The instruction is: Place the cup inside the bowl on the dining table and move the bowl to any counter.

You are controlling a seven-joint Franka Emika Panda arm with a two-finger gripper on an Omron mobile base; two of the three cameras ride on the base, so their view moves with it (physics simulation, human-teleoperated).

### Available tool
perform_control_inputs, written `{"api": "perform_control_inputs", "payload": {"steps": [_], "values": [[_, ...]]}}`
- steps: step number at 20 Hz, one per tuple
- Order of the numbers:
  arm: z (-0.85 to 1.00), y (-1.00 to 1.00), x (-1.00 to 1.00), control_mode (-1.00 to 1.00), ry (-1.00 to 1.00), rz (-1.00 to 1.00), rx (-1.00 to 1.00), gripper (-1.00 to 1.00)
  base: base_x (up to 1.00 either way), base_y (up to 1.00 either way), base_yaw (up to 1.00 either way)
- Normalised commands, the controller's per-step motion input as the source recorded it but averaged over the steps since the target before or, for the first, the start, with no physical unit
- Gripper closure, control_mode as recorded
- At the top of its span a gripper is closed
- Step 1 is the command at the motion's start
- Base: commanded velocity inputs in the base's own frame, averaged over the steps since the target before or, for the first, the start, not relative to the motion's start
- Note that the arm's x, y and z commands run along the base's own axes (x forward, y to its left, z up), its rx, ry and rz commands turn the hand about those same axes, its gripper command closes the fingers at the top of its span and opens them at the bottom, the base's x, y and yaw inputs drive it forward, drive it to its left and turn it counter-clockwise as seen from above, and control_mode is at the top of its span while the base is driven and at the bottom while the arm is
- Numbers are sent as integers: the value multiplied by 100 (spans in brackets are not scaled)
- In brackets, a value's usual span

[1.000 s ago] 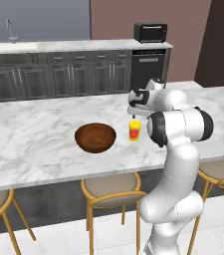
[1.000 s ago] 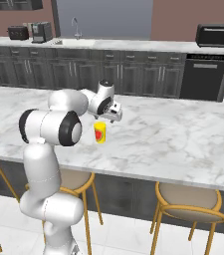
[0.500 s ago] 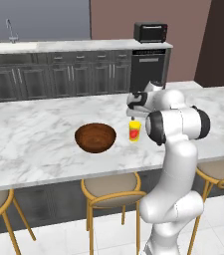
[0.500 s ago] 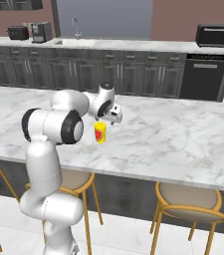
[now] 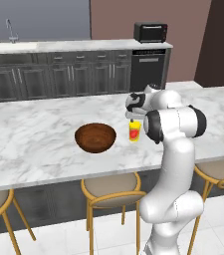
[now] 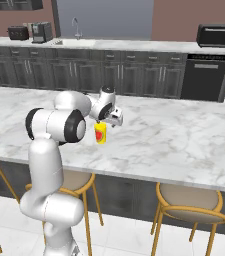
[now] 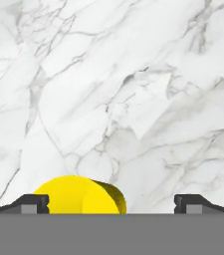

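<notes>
On the left of the dining table (image 5: pixel 39 134) we see the bowl (image 5: pixel 95 137), round and brown, sitting on the marble top. A little to its right stands the cup (image 5: pixel 135 132), small and yellow with a red mark, apart from the bowl. Our gripper (image 5: pixel 133 117) hangs just above the cup with its jaws wide open, holding nothing. Looking down from the hand, the cup (image 7: pixel 81 195) sits between the two tips, closer to one.
</notes>
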Motion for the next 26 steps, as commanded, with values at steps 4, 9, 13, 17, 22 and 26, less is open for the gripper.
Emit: {"api": "perform_control_inputs", "payload": {"steps": [4,9,13,17,22,26], "values": [[-21,0,9,-100,0,0,0,-100,0,0,0],[-19,0,6,-100,0,0,0,-100,0,0,0],[-16,0,3,-100,0,0,0,-100,0,0,0],[-14,0,1,-100,0,0,0,-100,0,0,0],[-9,0,-1,-100,0,0,0,-100,0,0,0],[-1,0,-30,-100,0,0,1,-100,0,0,0]]}}
